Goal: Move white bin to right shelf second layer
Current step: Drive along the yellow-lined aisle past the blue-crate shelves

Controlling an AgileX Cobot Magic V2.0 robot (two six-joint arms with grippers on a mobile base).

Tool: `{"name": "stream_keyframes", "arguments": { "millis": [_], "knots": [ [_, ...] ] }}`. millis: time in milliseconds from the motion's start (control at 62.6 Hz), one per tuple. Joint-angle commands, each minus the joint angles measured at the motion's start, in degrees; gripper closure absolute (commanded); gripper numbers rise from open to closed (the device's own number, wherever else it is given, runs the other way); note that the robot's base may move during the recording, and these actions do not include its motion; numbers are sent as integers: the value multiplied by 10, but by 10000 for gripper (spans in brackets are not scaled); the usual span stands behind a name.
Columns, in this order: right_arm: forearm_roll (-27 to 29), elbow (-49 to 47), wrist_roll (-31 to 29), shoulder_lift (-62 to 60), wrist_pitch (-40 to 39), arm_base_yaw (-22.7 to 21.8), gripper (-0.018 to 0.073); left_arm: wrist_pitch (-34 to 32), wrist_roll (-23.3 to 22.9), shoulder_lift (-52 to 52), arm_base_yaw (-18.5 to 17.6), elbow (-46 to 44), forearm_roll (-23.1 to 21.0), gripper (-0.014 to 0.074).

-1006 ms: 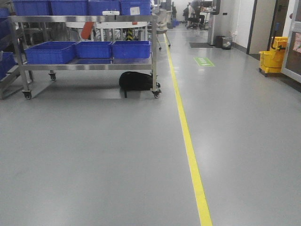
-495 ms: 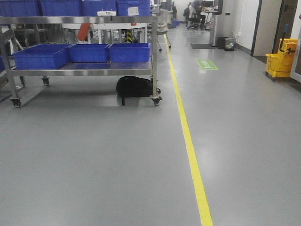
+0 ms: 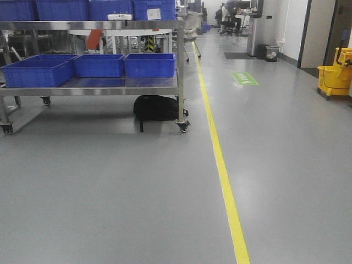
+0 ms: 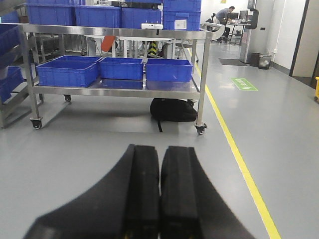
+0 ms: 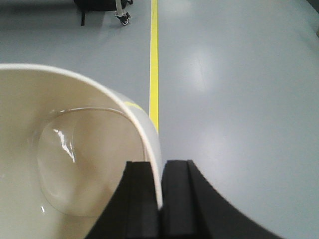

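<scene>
— Fingers, status?
— My right gripper (image 5: 160,198) is clamped on the rim of the white bin (image 5: 75,164). My left gripper (image 4: 159,199) is pressed together, empty.
— Bin location?
— Held above the grey floor (image 5: 239,99), beside the yellow line (image 5: 153,74).

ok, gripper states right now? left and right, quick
Left gripper: closed, holding nothing.
Right gripper: closed on the wall of the white bin.
</scene>
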Motion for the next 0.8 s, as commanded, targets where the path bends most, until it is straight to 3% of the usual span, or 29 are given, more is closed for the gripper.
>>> {"name": "stream_keyframes", "arguments": {
  "millis": [0,782],
  "knots": [
    [-4,-16,1,6,-54,-3,512,-48,-3,-9,-2,16,-3,512],
    [-4,-16,1,6,-54,-3,512,-48,-3,-9,-2,16,-3,512]
  ]
}}
